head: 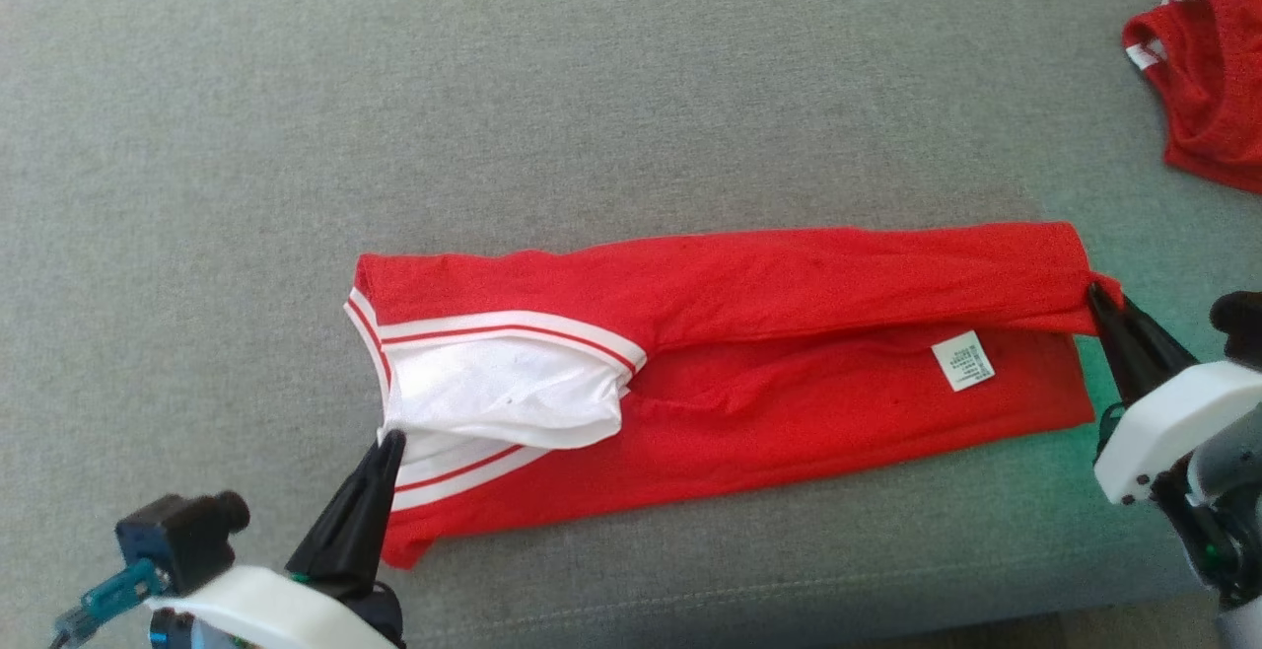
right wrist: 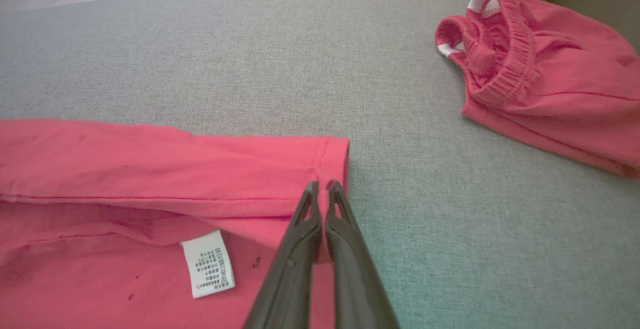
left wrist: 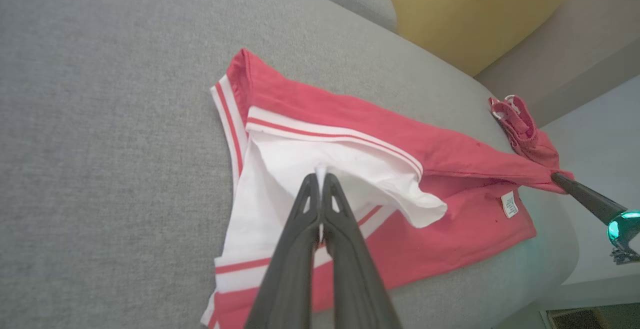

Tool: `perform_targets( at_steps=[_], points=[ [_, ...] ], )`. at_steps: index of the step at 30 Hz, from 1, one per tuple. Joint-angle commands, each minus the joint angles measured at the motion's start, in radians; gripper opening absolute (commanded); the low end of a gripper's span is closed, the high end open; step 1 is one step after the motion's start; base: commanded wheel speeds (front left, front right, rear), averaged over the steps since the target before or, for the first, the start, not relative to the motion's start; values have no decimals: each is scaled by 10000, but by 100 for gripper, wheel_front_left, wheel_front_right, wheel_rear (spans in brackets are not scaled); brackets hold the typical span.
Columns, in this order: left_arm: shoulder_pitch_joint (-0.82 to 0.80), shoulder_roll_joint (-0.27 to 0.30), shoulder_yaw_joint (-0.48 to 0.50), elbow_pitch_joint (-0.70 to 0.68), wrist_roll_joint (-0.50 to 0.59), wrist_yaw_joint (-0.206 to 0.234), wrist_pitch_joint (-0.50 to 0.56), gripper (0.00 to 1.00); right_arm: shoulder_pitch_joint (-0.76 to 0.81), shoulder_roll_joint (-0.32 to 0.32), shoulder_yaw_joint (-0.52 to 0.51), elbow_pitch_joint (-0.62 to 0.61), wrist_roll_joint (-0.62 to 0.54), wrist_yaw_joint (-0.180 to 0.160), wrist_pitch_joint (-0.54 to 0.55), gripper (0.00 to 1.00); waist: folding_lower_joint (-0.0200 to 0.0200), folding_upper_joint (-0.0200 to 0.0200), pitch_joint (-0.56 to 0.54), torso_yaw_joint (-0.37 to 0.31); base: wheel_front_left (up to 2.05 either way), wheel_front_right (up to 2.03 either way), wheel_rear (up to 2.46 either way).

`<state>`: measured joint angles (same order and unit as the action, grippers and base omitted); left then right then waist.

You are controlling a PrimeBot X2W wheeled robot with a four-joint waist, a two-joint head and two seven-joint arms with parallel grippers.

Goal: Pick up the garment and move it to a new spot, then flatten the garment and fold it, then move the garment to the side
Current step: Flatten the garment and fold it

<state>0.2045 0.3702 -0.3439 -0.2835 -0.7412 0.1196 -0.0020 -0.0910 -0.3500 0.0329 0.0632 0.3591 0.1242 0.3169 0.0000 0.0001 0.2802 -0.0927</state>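
Red garment (head: 789, 284) laid lengthwise near the front edge of a grey sofa seat (head: 592, 87), folded along its length, white lining and striped trim showing at the left end. Pinched at that white lining by the left gripper (head: 389, 442), fingers pressed together on the cloth. Pinched at the opposite end, on the upper fold's red hem corner, by the right gripper (head: 1096, 292), likewise clamped tight. On the lower layer near that hem, a white care label (head: 963, 360). Well apart at far right, a second red garment (head: 1208, 77), bunched. Beyond the seat, in the left wrist view, a yellow cushion (left wrist: 475, 9).
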Motion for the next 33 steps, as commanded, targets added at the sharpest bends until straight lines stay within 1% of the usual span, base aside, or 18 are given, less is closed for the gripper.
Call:
perform_targets(
  at_steps=[1,2,3,4,5,6,11,16,20,23,29,33],
  points=[
    [-183,44,324,-124,-33,-83,-130,0,56,-129,54,-380,-97,65,28,24,0,-1,-12,-21,0,0,0],
    [-192,17,303,29,-59,-116,-152,6,93,-96,74,-381,-125,65,46,50,0,-1,-23,-38,0,0,0],
    [-207,-9,285,168,-79,-153,-185,34,119,-59,93,-382,-147,65,55,88,0,-1,-36,-56,0,0,0],
    [-223,-31,276,285,-91,-185,-227,57,145,-20,104,-380,-156,65,57,100,0,-1,-54,-74,0,0,0],
    [-233,-53,279,382,-102,-198,-269,90,177,11,96,-369,-149,65,51,100,0,-1,-73,-88,0,0,0],
    [-227,-76,297,452,-124,-202,-314,100,219,45,52,-362,-140,65,29,100,0,-1,-92,-97,0,0,0],
    [-28,-54,597,412,-163,-91,-647,100,609,130,-397,-441,-97,65,-93,100,0,-1,-216,-77,0,0,0],
    [-16,9,877,54,85,118,-1038,100,871,294,-1019,-897,-206,65,-18,100,0,-1,-368,-36,0,0,0],
    [-266,-28,812,-60,383,241,-1167,100,486,318,-800,-999,-336,65,365,100,0,-1,-449,-43,0,0,0],
    [-438,-126,700,-15,484,303,-1178,100,-110,287,-451,-598,-387,65,779,100,0,-1,-466,-68,0,0,0],
    [-713,-278,439,98,632,301,-1192,100,-1495,47,64,916,-725,65,1488,100,0,-1,-374,18,0,0,0],
    [-844,-361,317,216,672,259,-1242,100,-2024,-149,489,1756,-636,65,1989,100,0,-1,-343,175,0,0,0]
  ],
)
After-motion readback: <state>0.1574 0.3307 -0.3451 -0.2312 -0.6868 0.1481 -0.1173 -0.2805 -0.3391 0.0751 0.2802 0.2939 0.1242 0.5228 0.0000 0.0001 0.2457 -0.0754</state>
